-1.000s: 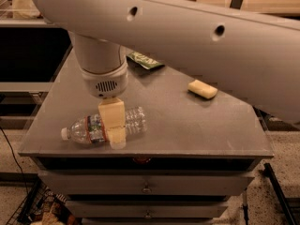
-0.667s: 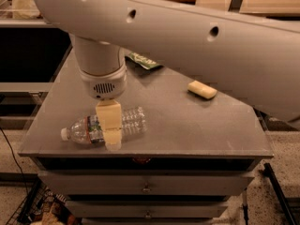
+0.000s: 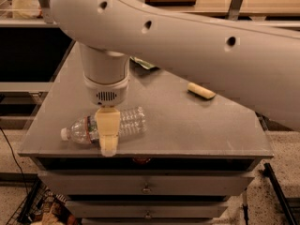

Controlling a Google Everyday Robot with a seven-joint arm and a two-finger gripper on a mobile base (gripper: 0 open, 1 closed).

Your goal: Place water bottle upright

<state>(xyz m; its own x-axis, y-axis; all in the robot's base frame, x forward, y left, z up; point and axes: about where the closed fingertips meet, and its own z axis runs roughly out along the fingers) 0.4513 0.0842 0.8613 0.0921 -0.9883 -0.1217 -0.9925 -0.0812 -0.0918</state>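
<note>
The water bottle (image 3: 129, 122) lies on its side near the front left edge of the grey table (image 3: 187, 130). It is clear and ribbed, with its white cap (image 3: 64, 134) pointing left and a label band near the neck. My gripper (image 3: 108, 134) hangs straight down from the large white arm (image 3: 187, 41) and sits over the middle of the bottle, its cream-coloured tip covering part of the bottle's body. The bottle rests on the table.
A yellow sponge (image 3: 201, 91) lies at the back right of the table. A dark green flat item (image 3: 143, 63) shows at the back, partly behind the arm. Drawers (image 3: 147, 187) sit below the table's front edge.
My gripper has shifted slightly left and lower over the bottle. The bottle has stayed where it lay.
</note>
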